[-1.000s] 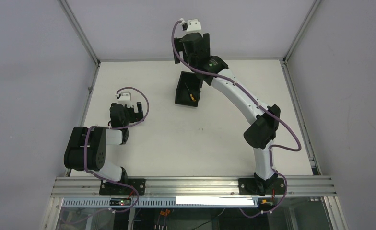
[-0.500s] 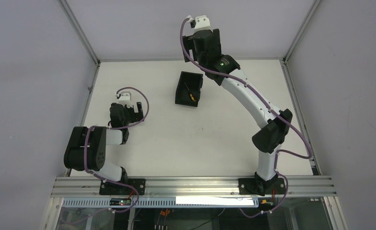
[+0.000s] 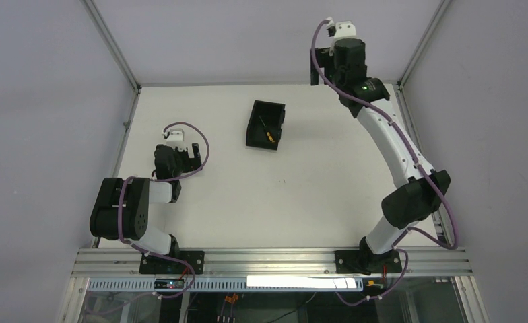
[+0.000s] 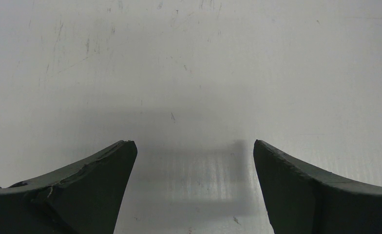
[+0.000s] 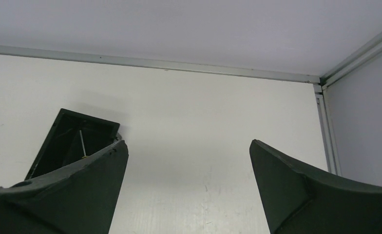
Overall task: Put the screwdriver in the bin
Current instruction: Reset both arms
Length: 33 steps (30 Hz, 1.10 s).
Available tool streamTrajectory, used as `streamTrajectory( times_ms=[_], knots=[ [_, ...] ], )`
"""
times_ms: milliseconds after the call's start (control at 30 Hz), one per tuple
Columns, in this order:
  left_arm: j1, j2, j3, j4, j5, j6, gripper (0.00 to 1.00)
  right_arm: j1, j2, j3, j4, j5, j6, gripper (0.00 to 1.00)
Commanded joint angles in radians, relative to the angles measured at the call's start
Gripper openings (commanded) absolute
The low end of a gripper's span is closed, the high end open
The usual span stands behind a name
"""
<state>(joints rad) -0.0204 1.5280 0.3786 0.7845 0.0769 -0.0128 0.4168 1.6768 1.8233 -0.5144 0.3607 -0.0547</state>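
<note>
Top external view showed the screwdriver [image 3: 267, 133] lying inside the bin [image 3: 252, 131], well left of the right gripper [image 5: 188, 146], whose jaws stood wide and empty, as did those of the left gripper [image 4: 194, 145], so the job looked done.

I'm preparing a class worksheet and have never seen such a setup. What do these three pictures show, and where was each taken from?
Two robot arms are bolted to the near edge of a white table. The overhead picture looks down on both: the left arm folded low, the right arm stretched toward the far corner. The other two pictures come from cameras on the wrists, each looking past its own two dark fingers. On the table stands a black bin with a screwdriver lying inside. The left tool and the right tool are open and hold nothing.
</note>
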Motion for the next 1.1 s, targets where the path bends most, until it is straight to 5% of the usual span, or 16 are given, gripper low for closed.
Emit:
streamTrajectory(
  times_ms=[0, 500, 1067],
  knots=[
    [-0.009, -0.02, 0.0, 0.028, -0.02, -0.004, 0.99, -0.099, -0.117, -0.043, 0.04, -0.132, 0.007, 0.99],
    [-0.009, -0.021, 0.0, 0.028, -0.02, -0.004, 0.99, -0.381, -0.16, -0.11, 0.016, -0.416, 0.021, 0.99],
    [-0.009, -0.02, 0.0, 0.028, -0.02, -0.004, 0.99, -0.405, -0.149, -0.12, 0.01, -0.417, 0.026, 0.99]
  ],
)
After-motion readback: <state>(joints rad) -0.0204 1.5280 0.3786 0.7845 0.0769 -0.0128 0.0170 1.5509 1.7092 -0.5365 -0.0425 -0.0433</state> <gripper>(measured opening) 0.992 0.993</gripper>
